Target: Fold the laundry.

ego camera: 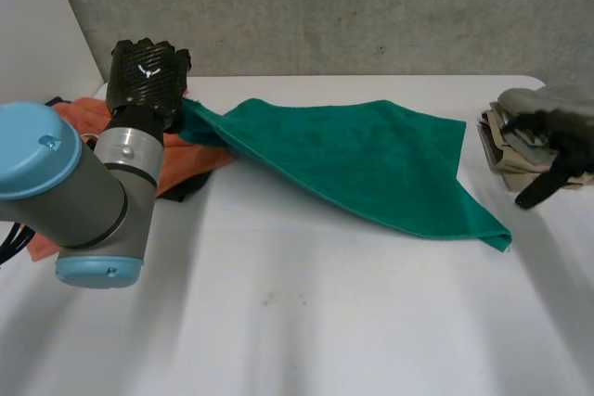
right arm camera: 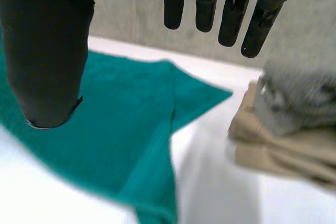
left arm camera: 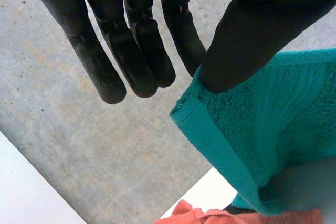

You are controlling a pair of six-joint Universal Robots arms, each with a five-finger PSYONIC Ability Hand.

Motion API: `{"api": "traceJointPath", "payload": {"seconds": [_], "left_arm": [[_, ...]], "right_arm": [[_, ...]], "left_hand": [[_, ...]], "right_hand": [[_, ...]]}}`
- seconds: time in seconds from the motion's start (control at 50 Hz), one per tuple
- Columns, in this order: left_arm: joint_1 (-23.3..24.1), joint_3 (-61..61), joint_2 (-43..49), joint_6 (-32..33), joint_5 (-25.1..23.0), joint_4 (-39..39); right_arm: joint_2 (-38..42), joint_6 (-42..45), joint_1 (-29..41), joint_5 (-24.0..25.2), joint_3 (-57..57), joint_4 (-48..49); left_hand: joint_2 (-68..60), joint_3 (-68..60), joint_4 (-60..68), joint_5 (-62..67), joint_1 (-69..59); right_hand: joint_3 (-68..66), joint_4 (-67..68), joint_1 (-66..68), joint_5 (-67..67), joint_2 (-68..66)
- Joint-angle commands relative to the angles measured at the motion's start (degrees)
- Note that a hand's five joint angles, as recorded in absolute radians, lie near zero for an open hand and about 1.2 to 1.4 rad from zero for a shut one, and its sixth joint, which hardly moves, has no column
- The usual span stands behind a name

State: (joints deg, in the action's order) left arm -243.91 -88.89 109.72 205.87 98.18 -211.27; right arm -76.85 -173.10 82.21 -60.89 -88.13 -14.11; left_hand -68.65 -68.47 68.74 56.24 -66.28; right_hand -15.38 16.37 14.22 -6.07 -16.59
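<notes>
Now fingers of the left hand (left arm camera: 262, 30) pinch a raised corner of the teal towel (ego camera: 362, 159), right hand (right arm camera: 47, 51) released.

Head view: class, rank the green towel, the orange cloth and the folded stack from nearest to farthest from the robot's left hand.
1. The green towel: its corner is pinched in the left hand, at the view's left.
2. The orange cloth: lying just beside and below that hand.
3. The folded stack: far across the table, at its right edge.

Lab test bench, white table (ego camera: 306, 322), concrete wall (ego camera: 371, 6)
</notes>
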Motion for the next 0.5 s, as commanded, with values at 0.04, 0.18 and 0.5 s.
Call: {"api": "traceJointPath", "payload": {"seconds": [0.04, 0.18, 0.5], "left_arm": [[0.19, 3.46, -0.03, -0.99, 0.08, 2.26], [0.02, 4.43, -0.03, -2.05, 0.08, 2.88], [-0.25, 6.01, -0.03, -2.32, 0.08, 2.88]], "right_arm": [[5.57, 8.73, 2.24, -2.55, -8.71, 11.01], [10.75, 14.90, 4.01, -7.48, -9.34, 17.44], [21.39, 15.96, 6.38, -8.37, -1.87, 20.17]], "left_hand": [[-11.35, -11.53, 11.26, 13.76, -13.72], [-11.35, -11.53, 11.26, 13.76, -13.72], [-11.35, -11.53, 11.26, 13.76, -13.72]], "right_hand": [[-2.10, 1.11, 3.26, -1.41, -0.89], [-7.99, 7.00, 9.15, -7.30, -6.78], [-19.93, 18.93, 21.09, -19.23, -18.72]]}}
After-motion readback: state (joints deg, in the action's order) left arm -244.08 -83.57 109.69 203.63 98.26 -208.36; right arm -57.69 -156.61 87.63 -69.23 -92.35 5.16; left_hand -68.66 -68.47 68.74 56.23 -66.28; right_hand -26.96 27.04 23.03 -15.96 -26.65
